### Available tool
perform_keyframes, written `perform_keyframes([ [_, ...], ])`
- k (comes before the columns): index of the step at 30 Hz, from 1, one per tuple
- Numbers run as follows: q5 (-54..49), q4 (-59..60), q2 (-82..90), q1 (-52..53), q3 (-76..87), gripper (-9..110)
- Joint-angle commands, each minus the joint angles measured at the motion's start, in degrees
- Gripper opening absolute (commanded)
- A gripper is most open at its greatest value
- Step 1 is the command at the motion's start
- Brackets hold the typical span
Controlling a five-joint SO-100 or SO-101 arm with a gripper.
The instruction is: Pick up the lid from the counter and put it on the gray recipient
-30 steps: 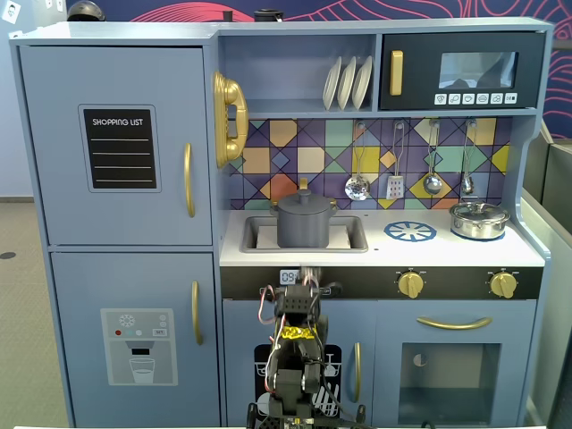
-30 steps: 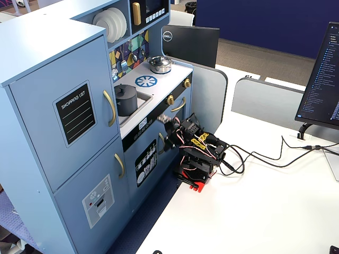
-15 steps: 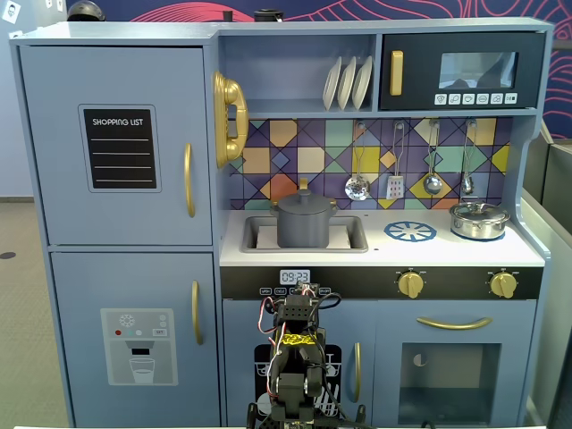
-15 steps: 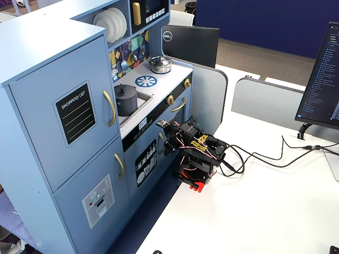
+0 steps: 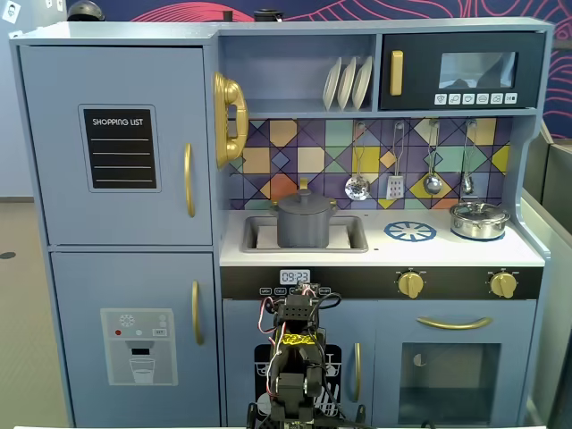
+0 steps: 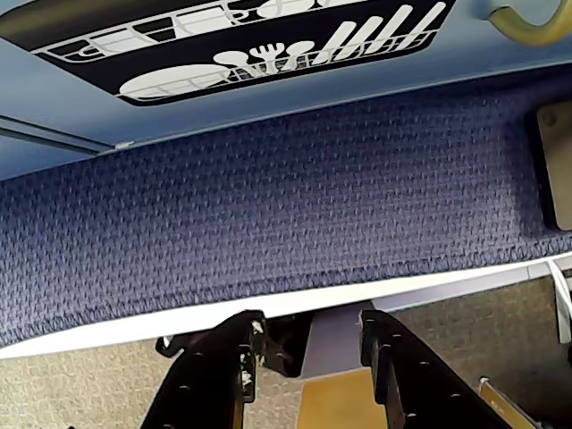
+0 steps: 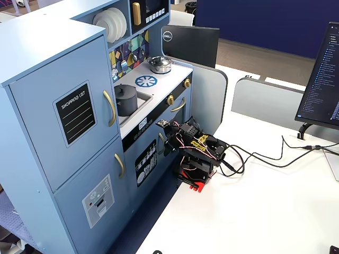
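Observation:
The gray recipient is a dark gray pot [image 5: 304,227] standing in the sink [image 5: 350,235] of the toy kitchen; it also shows in the other fixed view as the pot [image 7: 125,100]. A gray lid [image 5: 304,200] with a gold knob rests on top of it. My arm is folded low in front of the kitchen's lower doors, well below the counter. The gripper [image 6: 311,326] points down over the white table's edge, open, with nothing between its black fingers [image 6: 223,375]. From the side, the gripper [image 7: 169,145] hangs next to the dishwasher door.
A silver pot [image 5: 479,220] with its own lid stands on the right of the counter beside a blue burner [image 5: 410,231]. Utensils [image 5: 357,186] hang on the backsplash. Blue carpet [image 6: 268,197] lies under the gripper. A monitor [image 7: 322,79] and cables [image 7: 265,157] are on the white table.
The arm has dropped from just under the counter's front panel to a lower, folded pose. It has held still over the last half second. The lidded gray pot is unchanged.

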Motion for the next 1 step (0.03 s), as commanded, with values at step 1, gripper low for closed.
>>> perform_keyframes([
  [1,0.2,10.1,-0.4,1.0,0.2,5],
])
